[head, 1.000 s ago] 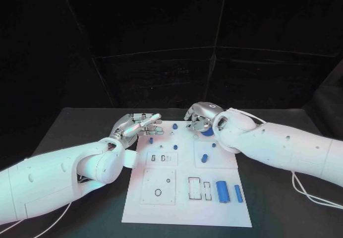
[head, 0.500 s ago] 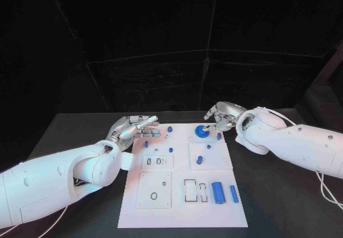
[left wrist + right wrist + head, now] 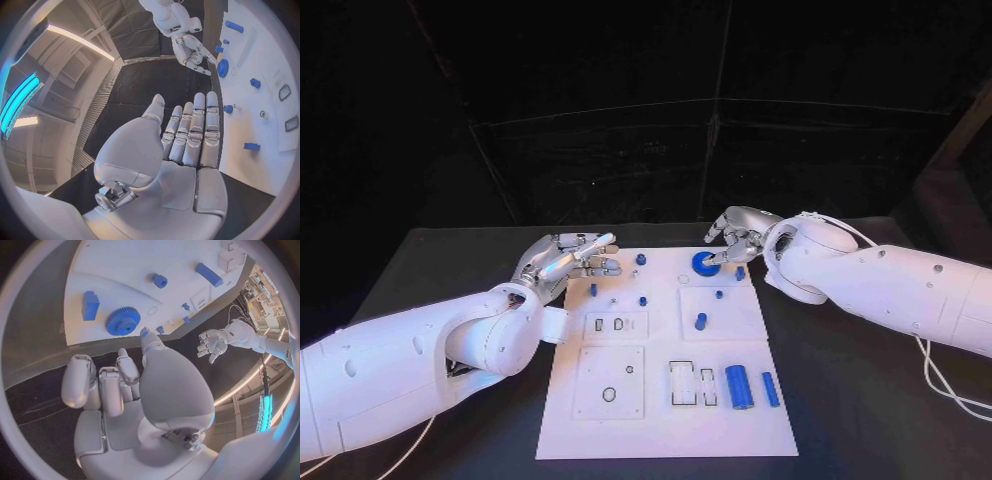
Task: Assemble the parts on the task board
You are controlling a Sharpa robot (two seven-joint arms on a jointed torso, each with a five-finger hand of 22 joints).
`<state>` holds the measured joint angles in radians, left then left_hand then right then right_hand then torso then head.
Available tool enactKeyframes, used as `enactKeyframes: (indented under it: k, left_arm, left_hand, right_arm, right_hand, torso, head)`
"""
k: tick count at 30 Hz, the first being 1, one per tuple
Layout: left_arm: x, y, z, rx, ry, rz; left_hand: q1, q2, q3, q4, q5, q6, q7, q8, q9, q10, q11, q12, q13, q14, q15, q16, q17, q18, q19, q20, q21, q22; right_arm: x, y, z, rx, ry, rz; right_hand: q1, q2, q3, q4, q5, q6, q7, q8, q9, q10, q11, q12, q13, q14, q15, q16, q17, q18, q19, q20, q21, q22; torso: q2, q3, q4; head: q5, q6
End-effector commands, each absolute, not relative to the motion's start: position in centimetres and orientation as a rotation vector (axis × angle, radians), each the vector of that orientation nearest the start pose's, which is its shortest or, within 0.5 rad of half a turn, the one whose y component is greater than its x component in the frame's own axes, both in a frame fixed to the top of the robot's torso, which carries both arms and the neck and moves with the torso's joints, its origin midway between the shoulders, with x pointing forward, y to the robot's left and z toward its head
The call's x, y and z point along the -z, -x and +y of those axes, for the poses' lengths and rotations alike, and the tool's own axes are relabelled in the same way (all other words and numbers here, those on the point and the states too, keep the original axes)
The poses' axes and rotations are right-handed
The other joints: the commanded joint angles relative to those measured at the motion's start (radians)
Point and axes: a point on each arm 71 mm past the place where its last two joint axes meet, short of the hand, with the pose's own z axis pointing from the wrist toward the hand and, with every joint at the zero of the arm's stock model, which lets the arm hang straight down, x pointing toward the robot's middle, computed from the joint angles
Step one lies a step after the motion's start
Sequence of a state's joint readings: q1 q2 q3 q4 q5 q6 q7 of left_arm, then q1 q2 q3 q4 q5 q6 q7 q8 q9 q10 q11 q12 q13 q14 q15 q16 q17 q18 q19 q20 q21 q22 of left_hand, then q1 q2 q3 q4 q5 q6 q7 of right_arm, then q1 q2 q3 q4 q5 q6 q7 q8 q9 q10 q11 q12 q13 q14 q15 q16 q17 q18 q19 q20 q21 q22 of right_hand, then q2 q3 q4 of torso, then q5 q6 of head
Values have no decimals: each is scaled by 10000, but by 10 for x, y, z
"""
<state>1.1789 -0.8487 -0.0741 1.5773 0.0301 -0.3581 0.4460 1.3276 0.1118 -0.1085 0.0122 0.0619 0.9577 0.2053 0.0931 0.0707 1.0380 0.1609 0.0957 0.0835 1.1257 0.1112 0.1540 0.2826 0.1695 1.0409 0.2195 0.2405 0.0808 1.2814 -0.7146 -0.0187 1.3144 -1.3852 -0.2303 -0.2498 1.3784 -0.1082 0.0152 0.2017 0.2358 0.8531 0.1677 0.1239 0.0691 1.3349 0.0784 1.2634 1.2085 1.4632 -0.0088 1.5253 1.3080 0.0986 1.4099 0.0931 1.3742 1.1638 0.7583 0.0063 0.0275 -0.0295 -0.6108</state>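
Fingers [image 3: 199, 125] of left hand spread, of right hand curled, both empty (task board [image 3: 733, 430] unlettered).

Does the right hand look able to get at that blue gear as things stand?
Probably yes. The right hand hangs with curled fingers just beside the blue gear at the board's far end, and nothing lies between them.

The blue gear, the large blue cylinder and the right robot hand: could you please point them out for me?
blue gear [image 3: 707, 266]: head view, its round face.
large blue cylinder [image 3: 738, 386]: head view, mid-length of its side.
right robot hand [image 3: 737, 236]: head view, back of the hand.
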Motion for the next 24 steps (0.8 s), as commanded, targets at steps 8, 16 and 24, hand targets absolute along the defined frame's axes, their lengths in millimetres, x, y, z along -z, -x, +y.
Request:
enactKeyframes:
  k: [8, 16, 24]
  left_arm:
    - [193, -472, 198, 15727, 11380, 14144]
    - [193, -473, 198, 15712, 11387, 14149]
    - [194, -473, 198, 15739, 11385, 14171]
  left_hand:
    - [59, -53, 9, -62, 45, -8, 70, -58, -13, -34, 19, -32, -16, 13, 2, -47, 14, 130, 60, -18, 28, 8]
    - [66, -44, 18, -71, 44, -6, 61, -61, -11, -31, 16, -33, -16, 12, 3, -58, 23, 130, 62, -17, 25, 6]
    - [69, -42, 21, -75, 45, -6, 59, -63, -10, -31, 15, -34, -16, 11, 3, -61, 25, 130, 63, -17, 24, 5]
  right_arm:
    - [163, -547, -197, -4371, 352, 17867]
    - [166, -548, -197, -4252, 443, 18166]
    - [167, -548, -197, -4123, 556, 18317]
  right_hand:
    - [380, 137, -3, -108, 82, -3, -18, 105, 20, 111, -22, 174, 218, 900, 61, 69, 1795, -205, 35, 66, 99, 102]
    - [384, 140, -2, -109, 82, -2, -18, 106, 20, 116, -22, 182, 228, 903, 61, 75, 1808, -205, 35, 66, 100, 101]
    - [388, 145, -2, -109, 74, 1, -19, 110, 21, 122, -21, 194, 244, 906, 62, 82, 1822, -211, 45, 66, 115, 132]
  torso:
    - [-6, -9, -1]
    - [-8, -5, -15]
    - [-5, -1, -5]
  head:
    - [13, -81]
    - [39, -107]
    - [27, -121]
